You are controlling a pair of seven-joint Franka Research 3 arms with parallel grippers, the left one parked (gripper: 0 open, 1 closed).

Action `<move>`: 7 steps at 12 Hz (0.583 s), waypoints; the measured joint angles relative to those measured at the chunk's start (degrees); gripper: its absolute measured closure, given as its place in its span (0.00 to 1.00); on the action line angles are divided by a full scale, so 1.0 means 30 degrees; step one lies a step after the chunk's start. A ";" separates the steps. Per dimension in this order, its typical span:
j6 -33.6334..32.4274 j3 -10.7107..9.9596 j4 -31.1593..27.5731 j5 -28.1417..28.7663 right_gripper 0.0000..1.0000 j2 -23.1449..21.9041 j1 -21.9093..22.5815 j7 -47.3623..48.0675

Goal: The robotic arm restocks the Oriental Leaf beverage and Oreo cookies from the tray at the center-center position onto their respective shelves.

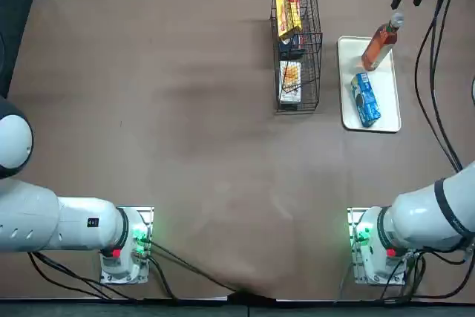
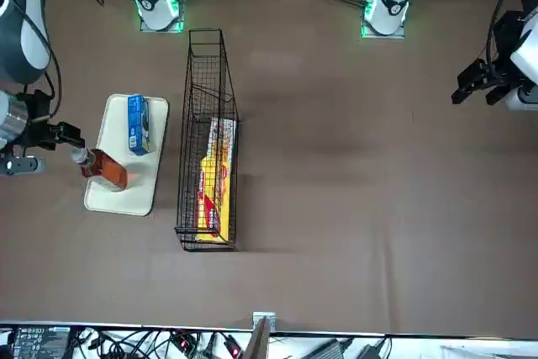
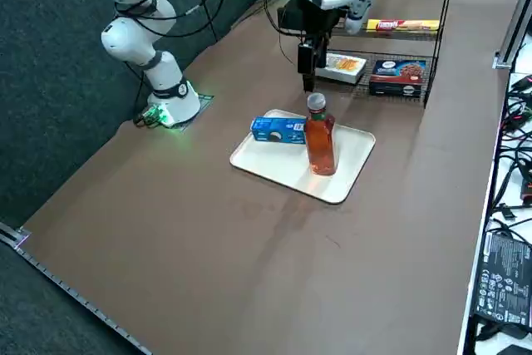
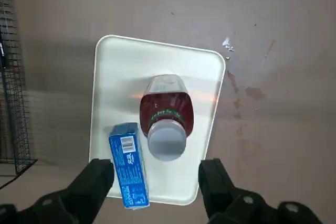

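The Oriental Leaf beverage [image 4: 167, 111] and Oreo cookies [image 4: 128, 165] await shelving on the tray [image 4: 205, 124], the right gripper [image 4: 156, 174] parted wide beside it.

The working right arm [image 1: 427, 217] had smooth, rounded white shells, with a dark band [image 1: 447, 206] around its thick link and a dark ring near the base. A green glow [image 1: 363, 234] and a small red patch [image 1: 391, 252] marked the base, which sat on a silvery mounting plate [image 1: 358, 261]. Loose black cables [image 1: 438, 109] looped along the arm. At its wrist end, the right gripper [image 4: 156, 167] was black, with blocky fingers [image 4: 100, 174] and round, greyish screw heads [image 4: 292, 208] behind them
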 joint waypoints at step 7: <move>0.1276 -0.0001 -0.0401 0.0002 0.00 0.0854 -0.0379 0.0002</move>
